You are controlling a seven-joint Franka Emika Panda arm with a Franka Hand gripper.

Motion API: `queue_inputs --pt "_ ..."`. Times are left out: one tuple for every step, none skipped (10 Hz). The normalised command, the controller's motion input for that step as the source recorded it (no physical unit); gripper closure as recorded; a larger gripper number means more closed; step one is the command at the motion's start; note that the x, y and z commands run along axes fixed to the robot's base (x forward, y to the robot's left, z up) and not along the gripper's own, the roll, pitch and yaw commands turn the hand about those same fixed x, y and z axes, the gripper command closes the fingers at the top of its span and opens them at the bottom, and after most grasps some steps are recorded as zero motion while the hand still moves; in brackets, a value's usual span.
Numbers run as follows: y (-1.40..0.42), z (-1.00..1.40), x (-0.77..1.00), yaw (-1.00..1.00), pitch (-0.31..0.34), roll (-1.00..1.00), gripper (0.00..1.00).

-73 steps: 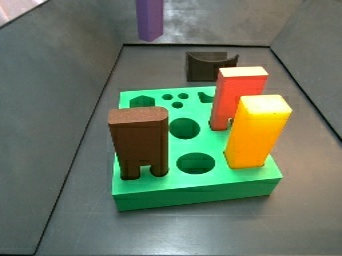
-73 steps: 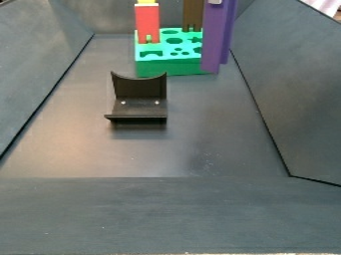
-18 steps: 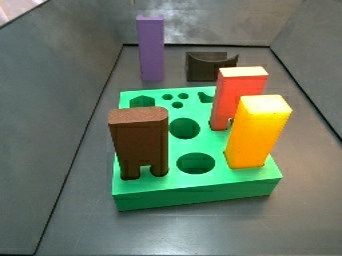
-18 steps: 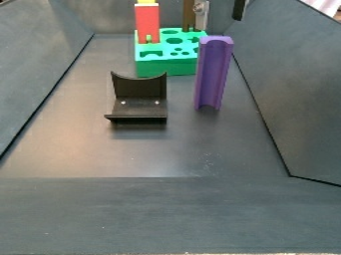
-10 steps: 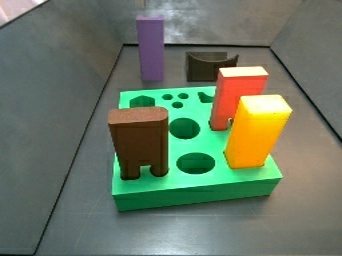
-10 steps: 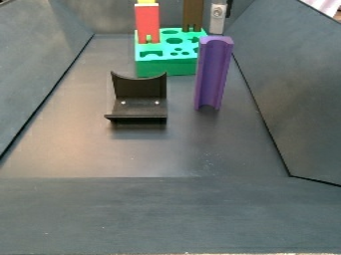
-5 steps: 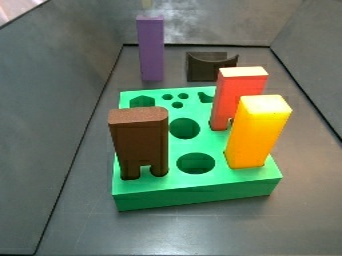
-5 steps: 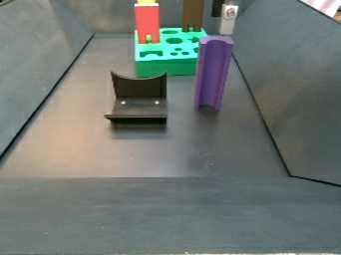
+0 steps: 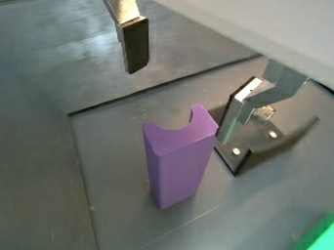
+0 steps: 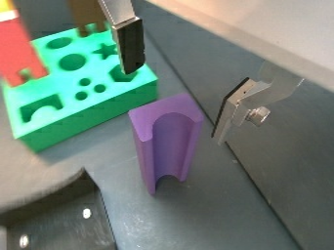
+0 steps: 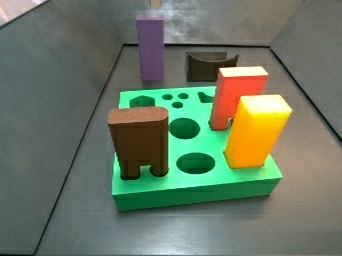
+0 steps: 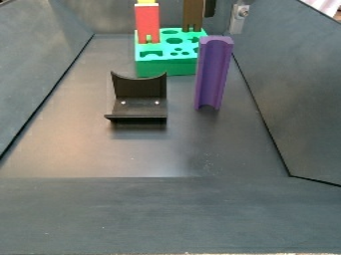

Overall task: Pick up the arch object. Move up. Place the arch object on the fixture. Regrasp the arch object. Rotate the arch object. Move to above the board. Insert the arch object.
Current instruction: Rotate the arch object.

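Observation:
The arch object [image 11: 151, 48] is a purple elongated block standing upright on the dark floor, behind the green board [image 11: 201, 185] and next to the dark scooped fixture [image 11: 207, 66]. It also shows in the opposite side view, arch object [image 12: 213, 72] to the right of the fixture [image 12: 136, 97]. In both wrist views my gripper [image 9: 178, 107] hangs open above the arch object [image 9: 179, 161], touching nothing. One dark-padded finger [image 10: 128, 44] and one silver finger [image 10: 241, 103] stand wide on either side of the block [image 10: 163, 146].
A brown two-legged block [image 11: 138, 143], a red block [image 11: 238, 92] and a yellow block [image 11: 257, 130] stand in the board. Dark sloped walls [image 12: 273, 80] close in the floor on both sides.
About seven seconds ago the arch object hung in the air; now it stands on the floor, free. Over the last second the gripper has turned above it.

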Motion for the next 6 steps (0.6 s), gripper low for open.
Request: queue_inputs --pt "0.0 0.0 0.02 1.0 0.016 -0.01 0.0" --pt "0.0 0.0 0.02 1.0 0.018 -0.01 0.0" --pt "0.0 0.0 0.02 1.0 0.018 -0.02 0.0" --pt "0.0 0.0 0.02 1.0 0.02 -0.02 0.0" --pt "0.0 0.0 0.02 1.0 0.021 -0.02 0.0" --pt "0.0 0.0 0.02 1.0 0.023 -0.02 0.0"
